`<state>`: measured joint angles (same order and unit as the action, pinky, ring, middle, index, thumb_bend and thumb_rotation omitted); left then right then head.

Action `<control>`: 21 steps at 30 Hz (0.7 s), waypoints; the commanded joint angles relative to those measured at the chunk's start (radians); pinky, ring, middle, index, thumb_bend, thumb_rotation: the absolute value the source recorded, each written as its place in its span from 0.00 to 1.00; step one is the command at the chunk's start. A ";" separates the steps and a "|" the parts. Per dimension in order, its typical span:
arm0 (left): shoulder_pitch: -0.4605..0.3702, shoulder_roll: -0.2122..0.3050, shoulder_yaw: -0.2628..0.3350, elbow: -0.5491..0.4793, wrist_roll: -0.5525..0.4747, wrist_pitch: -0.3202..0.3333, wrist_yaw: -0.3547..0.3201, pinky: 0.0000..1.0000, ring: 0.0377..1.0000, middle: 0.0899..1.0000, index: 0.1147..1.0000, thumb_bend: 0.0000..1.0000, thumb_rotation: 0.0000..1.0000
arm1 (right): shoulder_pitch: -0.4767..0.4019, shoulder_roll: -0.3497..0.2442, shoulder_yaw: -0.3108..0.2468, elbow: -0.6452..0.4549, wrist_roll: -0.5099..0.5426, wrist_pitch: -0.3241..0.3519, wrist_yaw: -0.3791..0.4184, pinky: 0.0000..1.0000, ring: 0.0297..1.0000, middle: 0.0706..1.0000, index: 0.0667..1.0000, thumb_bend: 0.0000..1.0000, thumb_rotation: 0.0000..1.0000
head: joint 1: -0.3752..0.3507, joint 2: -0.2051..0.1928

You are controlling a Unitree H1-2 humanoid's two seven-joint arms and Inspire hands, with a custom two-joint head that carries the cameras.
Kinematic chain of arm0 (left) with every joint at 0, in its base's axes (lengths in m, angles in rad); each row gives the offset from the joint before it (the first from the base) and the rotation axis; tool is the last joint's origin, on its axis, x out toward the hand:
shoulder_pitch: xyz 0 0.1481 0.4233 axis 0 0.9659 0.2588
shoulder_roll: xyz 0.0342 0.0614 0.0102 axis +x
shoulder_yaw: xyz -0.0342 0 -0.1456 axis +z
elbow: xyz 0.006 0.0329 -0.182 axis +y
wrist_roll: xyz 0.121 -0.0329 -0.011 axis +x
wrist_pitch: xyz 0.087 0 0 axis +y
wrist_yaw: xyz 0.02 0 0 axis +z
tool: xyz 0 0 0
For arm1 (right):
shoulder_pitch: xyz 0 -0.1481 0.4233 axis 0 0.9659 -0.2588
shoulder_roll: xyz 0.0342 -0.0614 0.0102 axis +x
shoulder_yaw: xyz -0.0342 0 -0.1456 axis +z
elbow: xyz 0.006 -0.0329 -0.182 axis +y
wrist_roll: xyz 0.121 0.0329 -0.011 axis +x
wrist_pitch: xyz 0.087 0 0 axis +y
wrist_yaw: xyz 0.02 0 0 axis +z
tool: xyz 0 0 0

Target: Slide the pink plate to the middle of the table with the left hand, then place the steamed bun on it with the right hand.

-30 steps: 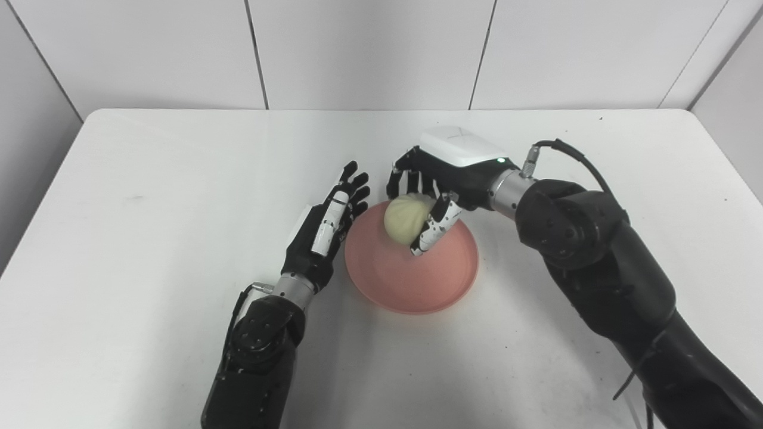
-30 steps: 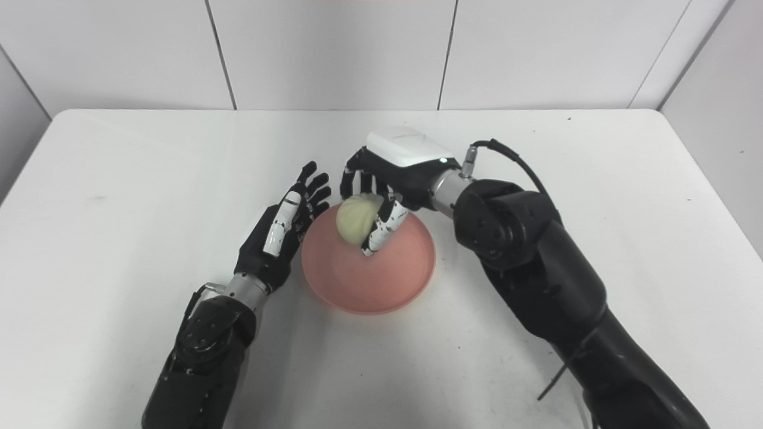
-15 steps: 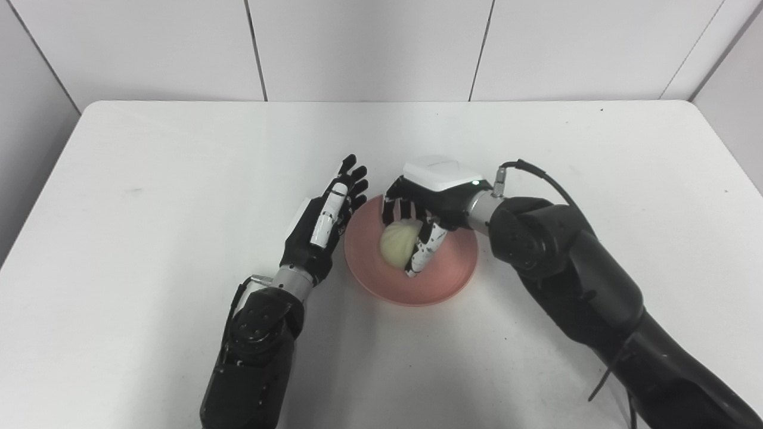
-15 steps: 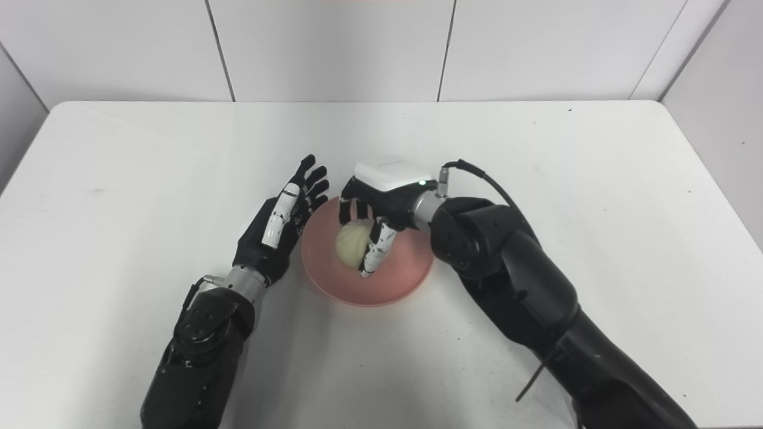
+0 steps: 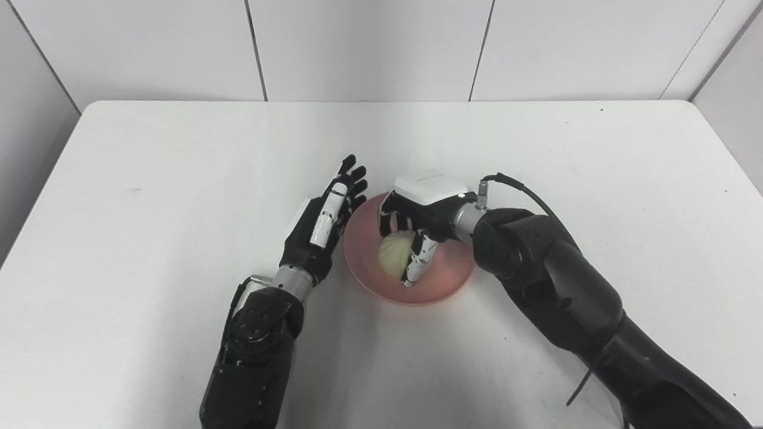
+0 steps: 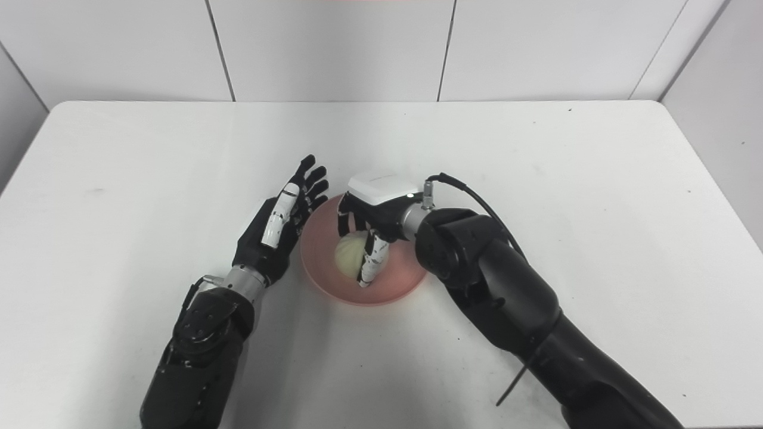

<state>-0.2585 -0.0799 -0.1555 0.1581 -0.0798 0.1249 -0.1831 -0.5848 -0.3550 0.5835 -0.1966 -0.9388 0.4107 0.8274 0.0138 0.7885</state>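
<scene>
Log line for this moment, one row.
left hand: open, beside pink plate | right hand: shut on steamed bun, low over plate | release: not yet

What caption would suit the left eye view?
Right hand lowers a steamed bun onto the pink plate; open left hand beside it.

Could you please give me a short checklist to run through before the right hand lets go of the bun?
1. Plate near the middle of the table: ok.
2. Bun inside the plate's rim, not over the edge: ok.
3. Bun resting on the plate's floor: cannot tell, the right hand hides its underside.
4. Right hand closed on the bun: ok, fingers wrap both sides.
5. Left hand open, holding nothing, beside the plate's left rim: ok.
6. Left hand touching the rim: cannot tell.
</scene>
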 commanded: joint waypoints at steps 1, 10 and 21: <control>0.040 0.011 -0.002 0.037 0.009 0.077 0.004 0.97 0.97 0.98 0.98 0.39 1.00 | -0.038 -0.010 0.005 -0.022 -0.031 -0.022 0.028 0.32 0.41 0.42 0.49 0.52 0.01 | 0.001 0.003; 0.042 0.012 -0.001 0.022 0.009 0.098 0.006 0.96 0.97 0.98 0.98 0.37 1.00 | -0.051 -0.008 -0.020 -0.066 -0.075 0.014 0.138 0.53 0.69 0.80 0.83 0.88 0.49 | -0.001 0.002; 0.042 0.015 0.002 0.029 0.003 0.089 -0.001 0.95 0.97 0.97 0.98 0.38 1.00 | -0.099 -0.004 -0.066 -0.150 -0.137 0.018 0.324 0.57 0.73 0.84 0.86 0.96 0.52 | -0.005 -0.001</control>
<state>-0.2581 -0.0793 -0.1521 0.1515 -0.0835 0.1379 -0.1845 -0.6289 -0.3576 0.5423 -0.3051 -1.0595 0.4115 1.1400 0.0077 0.7869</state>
